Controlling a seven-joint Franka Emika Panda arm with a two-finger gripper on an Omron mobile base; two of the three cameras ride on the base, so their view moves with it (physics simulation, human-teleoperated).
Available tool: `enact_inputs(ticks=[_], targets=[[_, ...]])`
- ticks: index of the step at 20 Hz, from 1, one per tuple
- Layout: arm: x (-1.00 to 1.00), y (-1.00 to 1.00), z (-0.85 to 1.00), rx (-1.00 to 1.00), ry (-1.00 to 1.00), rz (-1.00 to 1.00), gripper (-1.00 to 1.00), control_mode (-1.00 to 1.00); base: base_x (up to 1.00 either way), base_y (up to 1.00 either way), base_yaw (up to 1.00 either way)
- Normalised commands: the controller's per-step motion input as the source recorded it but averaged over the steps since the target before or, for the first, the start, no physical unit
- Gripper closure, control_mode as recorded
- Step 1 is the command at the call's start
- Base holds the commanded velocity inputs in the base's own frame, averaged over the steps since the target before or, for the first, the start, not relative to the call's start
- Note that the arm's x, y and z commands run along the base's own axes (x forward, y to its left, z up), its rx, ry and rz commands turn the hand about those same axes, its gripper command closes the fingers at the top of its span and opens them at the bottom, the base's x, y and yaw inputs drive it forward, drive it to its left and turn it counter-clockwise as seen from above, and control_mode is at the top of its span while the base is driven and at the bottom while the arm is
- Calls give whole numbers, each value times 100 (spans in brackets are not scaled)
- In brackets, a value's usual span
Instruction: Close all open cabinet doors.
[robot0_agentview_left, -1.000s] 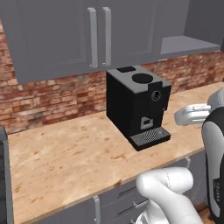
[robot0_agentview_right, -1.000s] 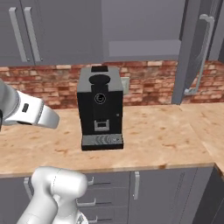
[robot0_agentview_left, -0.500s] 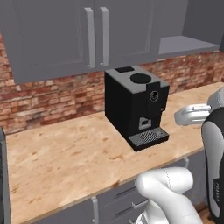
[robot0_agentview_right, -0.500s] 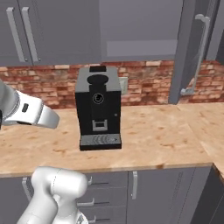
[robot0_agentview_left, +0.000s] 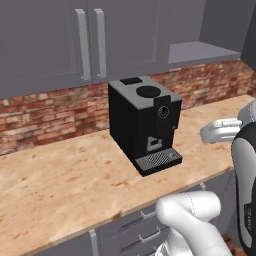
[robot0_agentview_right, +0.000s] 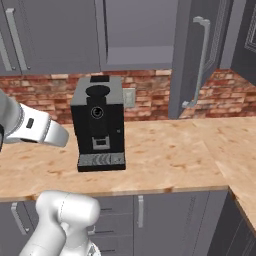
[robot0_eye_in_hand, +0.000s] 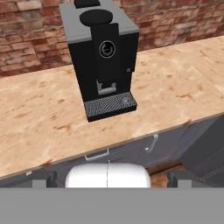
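Right base view: one open cabinet door (robot0_agentview_right: 197, 60), one coffee machine (robot0_agentview_right: 98, 122); gripper state unclear.

Even, flat rendered light, soft shadows, sharp focus, no glare.

Cabinet door (robot0_agentview_right: 200, 55) ajar right of coffee machine (robot0_agentview_right: 99, 129); machine mid-counter (robot0_agentview_right: 165, 160), near brick backsplash (robot0_agentview_right: 150, 95).
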Motion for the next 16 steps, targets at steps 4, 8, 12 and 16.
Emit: enact_inputs(ticks=[4,8,12,16], targets=[[0,0,0,0,0,0,-100,100,-8,-39,0],[0,0,0,0,0,0,-100,100,-2,-35,0],[0,0,0,0,0,0,-100,100,-1,-23,0],[-1,0,0,0,0,0,-100,-100,-2,-2,0]])
